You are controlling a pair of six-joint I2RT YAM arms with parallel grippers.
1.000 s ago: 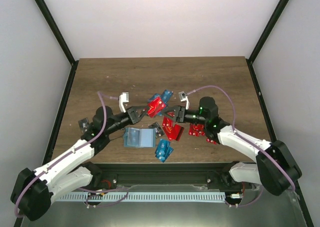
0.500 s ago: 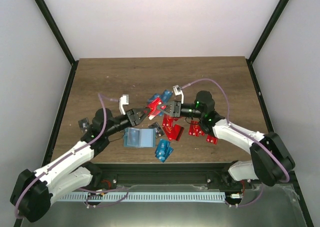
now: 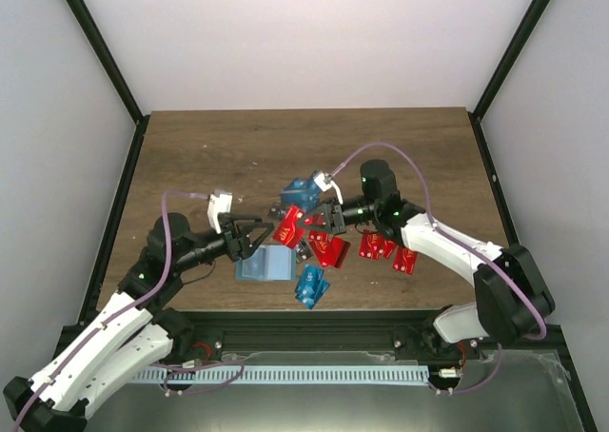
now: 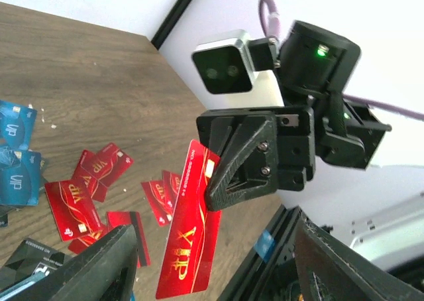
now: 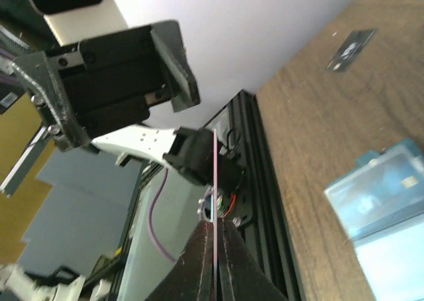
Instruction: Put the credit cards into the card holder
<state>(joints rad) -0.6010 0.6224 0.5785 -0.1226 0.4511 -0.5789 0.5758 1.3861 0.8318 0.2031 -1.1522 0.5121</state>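
The right claw (image 3: 306, 225) is clenched on a red card (image 3: 287, 228), pinching one end so the card hangs above the wooden surface (image 3: 219, 147). From the left wrist the card shows its gold-lettered face, tilted, with the right claw's dark fingers (image 4: 242, 158) clamped on its upper part; from the right wrist it is only a thin line, seen edge-on between the closed fingertips.

The left claw (image 3: 259, 235) is released, its fingers (image 4: 99, 268) spread wide; the card's free end points toward the gap between them, ungripped.

The card holder (image 3: 265, 263) lies flat on the surface beneath the left claw, near the front edge.

Other cards lie loose around it: blue cards (image 3: 299, 192) behind the held card, more blue ones near the front edge, and red cards (image 3: 329, 249) under and beside the right arm; a black card (image 5: 351, 47) lies apart on the wood.
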